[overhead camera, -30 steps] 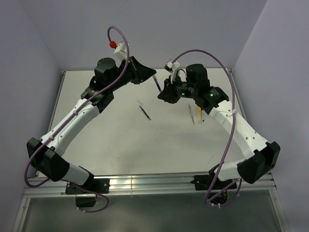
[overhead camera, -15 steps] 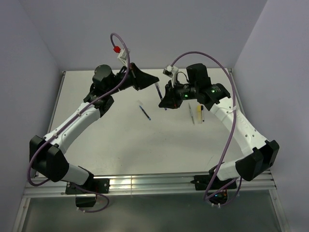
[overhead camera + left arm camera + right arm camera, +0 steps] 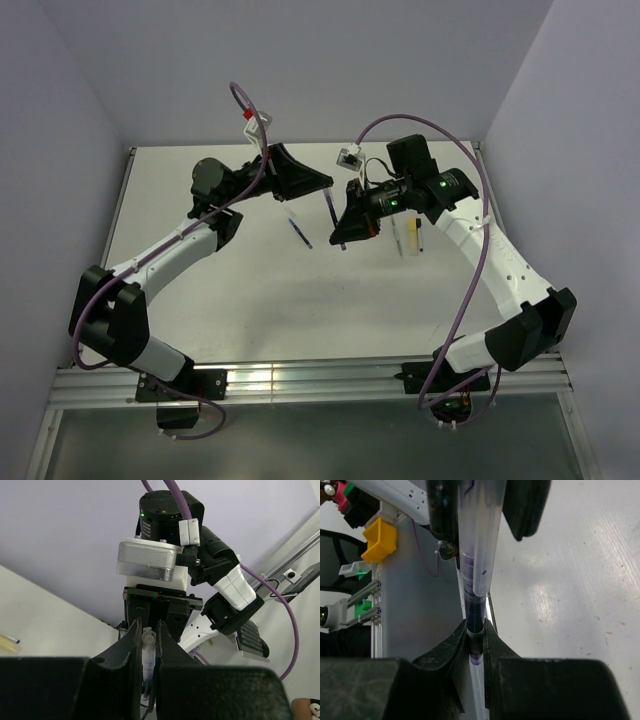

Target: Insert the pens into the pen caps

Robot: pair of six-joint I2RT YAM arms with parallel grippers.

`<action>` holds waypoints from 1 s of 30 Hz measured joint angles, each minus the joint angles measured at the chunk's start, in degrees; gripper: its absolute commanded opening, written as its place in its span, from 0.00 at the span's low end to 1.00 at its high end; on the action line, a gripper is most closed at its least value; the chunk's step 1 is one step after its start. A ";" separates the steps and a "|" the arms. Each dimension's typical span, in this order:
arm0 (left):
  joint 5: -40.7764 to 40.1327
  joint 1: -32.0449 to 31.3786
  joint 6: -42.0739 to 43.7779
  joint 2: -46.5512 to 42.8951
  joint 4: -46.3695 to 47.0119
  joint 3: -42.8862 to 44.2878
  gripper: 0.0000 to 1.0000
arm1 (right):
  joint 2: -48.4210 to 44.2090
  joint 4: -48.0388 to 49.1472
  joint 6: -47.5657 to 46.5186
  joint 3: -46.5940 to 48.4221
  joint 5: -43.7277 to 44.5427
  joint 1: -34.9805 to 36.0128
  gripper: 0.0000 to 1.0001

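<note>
My right gripper (image 3: 340,228) is shut on a dark blue pen (image 3: 331,205) and holds it above the table's middle. In the right wrist view the pen (image 3: 475,617) runs up from my jaws (image 3: 476,630), and its front end sits inside a pale translucent cap (image 3: 482,555). My left gripper (image 3: 324,184) is shut on that cap (image 3: 148,652); its fingertips (image 3: 134,630) face the right wrist. A pale yellow-white pen (image 3: 397,236) with a bright yellow cap (image 3: 414,240) and a dark-capped pen lie side by side on the table under the right arm.
Another thin dark blue stick (image 3: 301,233) lies on the white table (image 3: 250,290) left of the grippers. Purple cables (image 3: 478,250) loop along both arms. The table's rim (image 3: 125,190) and grey walls bound the space.
Both grippers have moved together toward the arms' bases. The left gripper with the cap has turned, and the pen has tilted with the right gripper.
</note>
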 measured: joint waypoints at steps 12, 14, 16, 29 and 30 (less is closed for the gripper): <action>-5.99 0.79 15.04 -2.10 -25.68 7.08 0.37 | -1.40 8.39 3.78 -4.42 9.14 -0.35 0.00; -6.38 1.84 17.31 -0.52 -30.60 10.54 0.55 | -2.38 11.67 3.85 -7.15 10.54 -0.76 0.00; -7.52 3.61 18.78 1.20 -34.12 13.68 0.71 | -3.34 13.92 4.00 -10.05 11.80 -1.27 0.00; -24.20 13.53 35.56 0.35 -50.66 22.91 0.97 | 6.34 15.10 7.48 -19.98 36.44 -6.75 0.00; -24.48 13.35 36.65 -0.61 -51.47 21.92 0.98 | 8.68 14.84 7.54 -19.80 38.51 -7.48 0.00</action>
